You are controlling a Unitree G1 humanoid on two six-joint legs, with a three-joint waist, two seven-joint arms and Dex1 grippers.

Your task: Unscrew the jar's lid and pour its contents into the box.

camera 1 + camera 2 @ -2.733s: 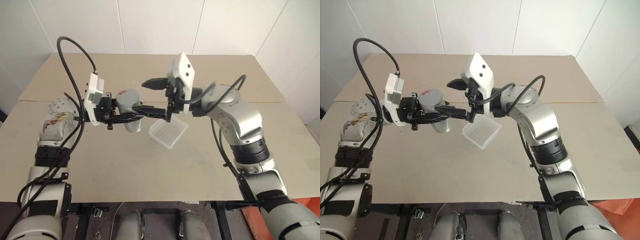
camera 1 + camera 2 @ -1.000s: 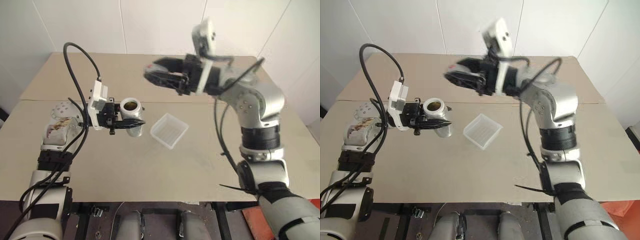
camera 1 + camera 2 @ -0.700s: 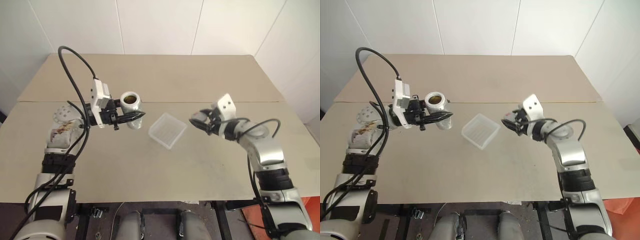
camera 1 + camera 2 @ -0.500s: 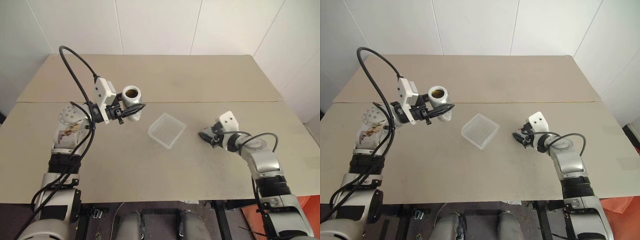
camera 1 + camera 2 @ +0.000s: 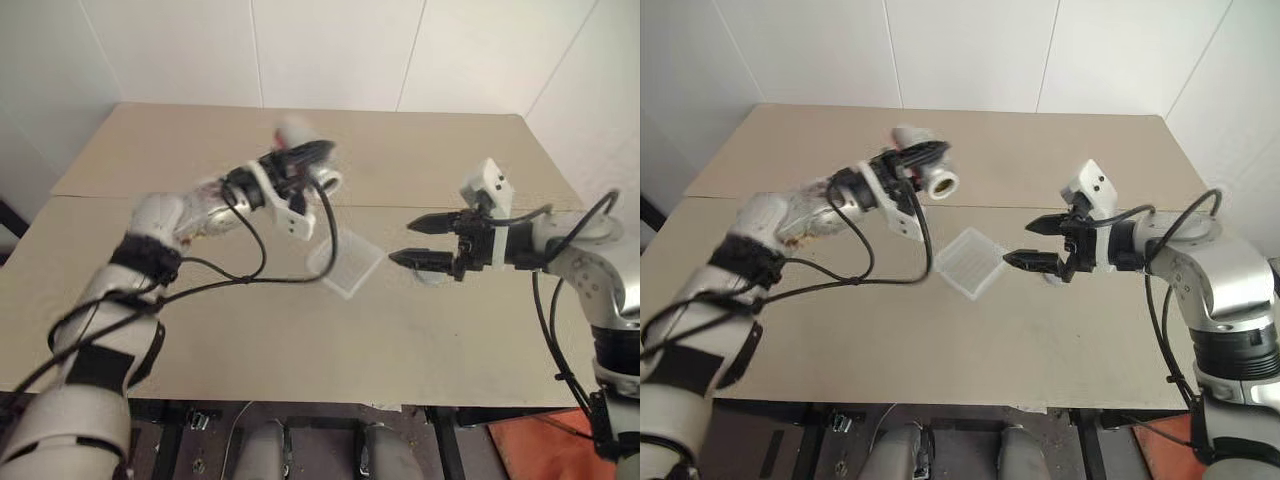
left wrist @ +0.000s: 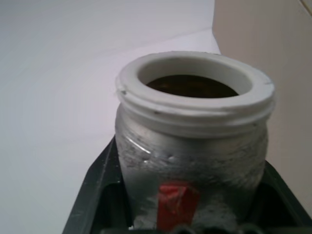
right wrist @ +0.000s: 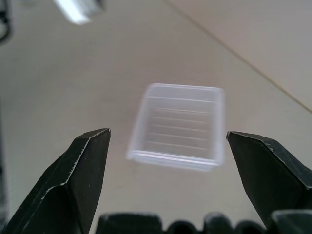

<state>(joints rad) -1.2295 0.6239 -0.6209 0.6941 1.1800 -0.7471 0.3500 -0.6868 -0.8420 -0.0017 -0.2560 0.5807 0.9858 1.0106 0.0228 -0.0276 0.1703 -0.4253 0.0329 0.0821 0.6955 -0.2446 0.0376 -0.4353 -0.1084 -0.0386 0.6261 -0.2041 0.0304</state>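
The jar hangs lidless above the table's middle, toward the far edge, tipped on its side with its white-rimmed mouth facing the near right; the left gripper is clenched around its body. In the left wrist view a dark brown mass sits inside the mouth and a red mark shows on the jar's side. The box rests flat near the table's centre, below and just right of the jar. The right gripper hovers right of the box, released, fingers wide apart and pointing at it; something small and pale lies on the table just behind it, half hidden. The beige tabletop carries a seam across its width and meets white walls at the far edge; its near half and corners lie bare.
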